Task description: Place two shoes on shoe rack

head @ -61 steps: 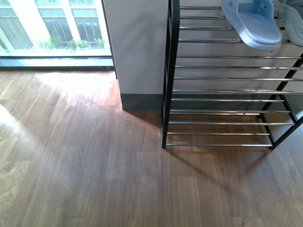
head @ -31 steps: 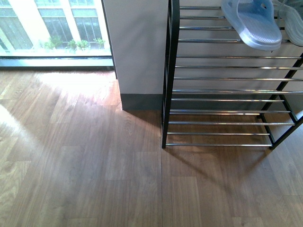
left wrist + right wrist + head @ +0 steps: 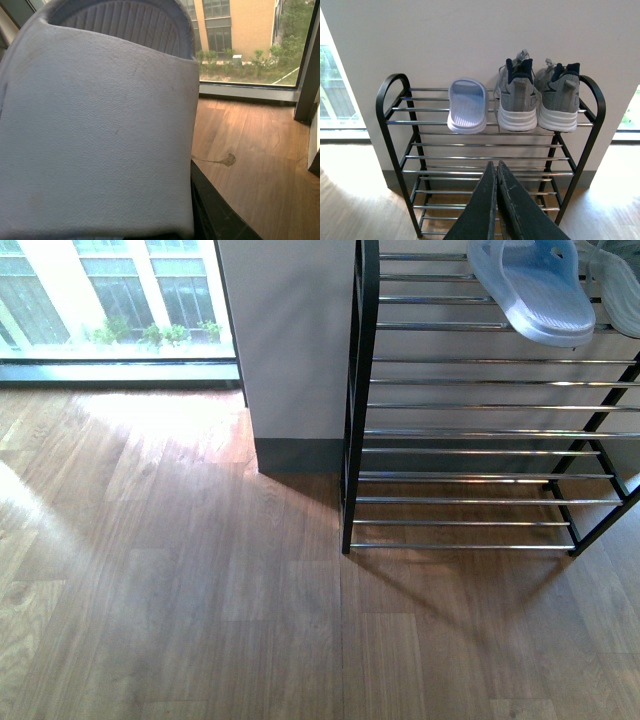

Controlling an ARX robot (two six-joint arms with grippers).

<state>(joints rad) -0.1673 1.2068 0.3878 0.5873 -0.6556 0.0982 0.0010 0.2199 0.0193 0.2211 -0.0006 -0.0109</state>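
Front view, compared across the last second: no visible change. The shoe rack (image 3: 480, 405), the slipper (image 3: 535, 290) on its top rods and the floor (image 3: 180, 570) appear identical throughout.

In the front view the shoe rack (image 3: 470, 430) runs off the top and right edges, hiding most of the sneakers. A pale slipper (image 3: 95, 130) fills the left wrist view, perhaps held, covering the left gripper partly.

We see grey knit shoes (image 3: 536, 97) on the shoe rack's (image 3: 390, 95) glossy chrome rods, matt plastic slide (image 3: 467, 105) beside
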